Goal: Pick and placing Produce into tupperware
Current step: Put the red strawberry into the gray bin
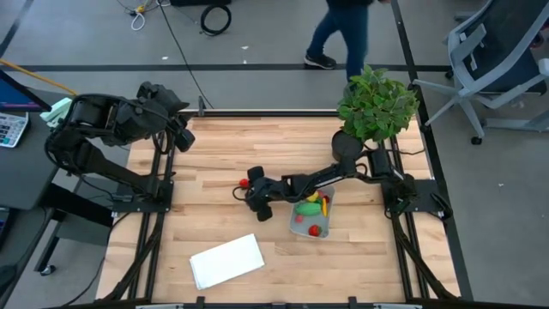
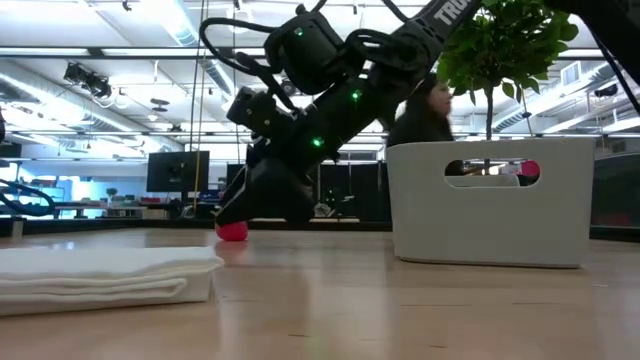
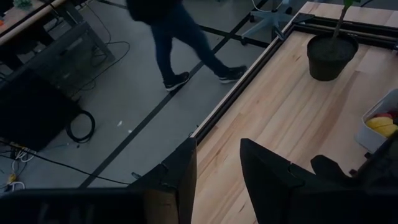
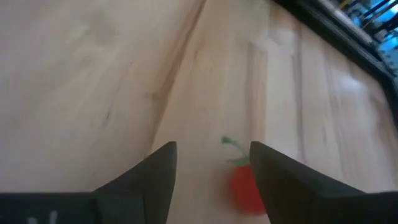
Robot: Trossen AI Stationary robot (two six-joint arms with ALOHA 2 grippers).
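Note:
A red strawberry-like piece of produce (image 4: 244,185) with a green stem lies on the wooden table. My right gripper (image 4: 212,163) is open and low over it, one finger on either side. The low view shows the piece (image 2: 232,231) under the gripper (image 2: 238,212), left of the tupperware (image 2: 490,225). From above, the tupperware (image 1: 298,228) holds green, yellow and red pieces (image 1: 307,208). My left gripper (image 3: 217,180) is open with nothing between its fingers, held high over the table's far left corner (image 1: 180,137). My right gripper comes slanting down from the table's right side, its fingers astride the red piece's body (image 4: 239,190), which lies on the table. One finger (image 4: 280,180) stands close against the piece. I cannot tell whether it touches.
A potted green plant (image 1: 377,105) stands at the far right by the right arm's base. A flat white folded sheet (image 1: 227,260) lies near the front edge. A person (image 1: 343,34) walks on the floor beyond the table's far edge.

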